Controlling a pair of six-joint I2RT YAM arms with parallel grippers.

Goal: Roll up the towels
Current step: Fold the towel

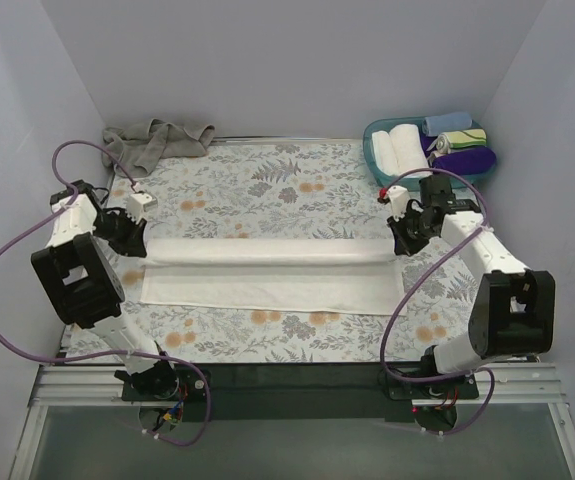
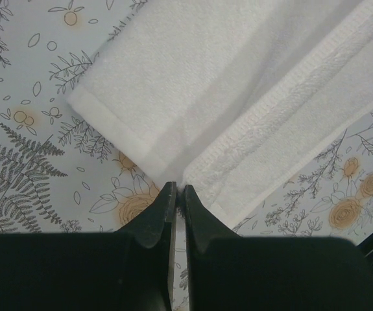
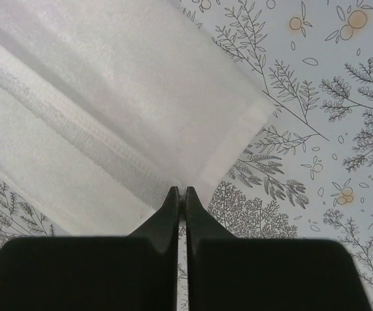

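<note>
Both arms reach in over the flowered counter (image 1: 267,185) from the near edge, elbows swung out to the sides and wrists turned in toward each other. The left gripper (image 1: 143,238) sits at the left end of the white towel (image 1: 267,272), and the right gripper (image 1: 400,241) sits at its right end.

The white towel lies stretched across the middle of the counter as a long band. Its far half is folded over toward me, so a lower layer shows along the near side.

From the left wrist, the left gripper (image 2: 178,189) is clenched to a hairline gap. Its tips sit right at the notch where the folded layer of the white towel (image 2: 205,84) meets the hemmed layer beneath. The right gripper (image 3: 181,190) looks the same, pressed nearly together at the matching notch of the towel (image 3: 108,97). I cannot tell whether either one has cloth pinched between its tips.

A grey-beige towel (image 1: 157,140) lies crumpled at the far left corner. At the far right stands a teal basket (image 1: 369,145). It holds two white rolls (image 1: 402,150), a blue roll (image 1: 447,123), a green-striped roll (image 1: 463,138) and a purple cloth (image 1: 470,160).
</note>
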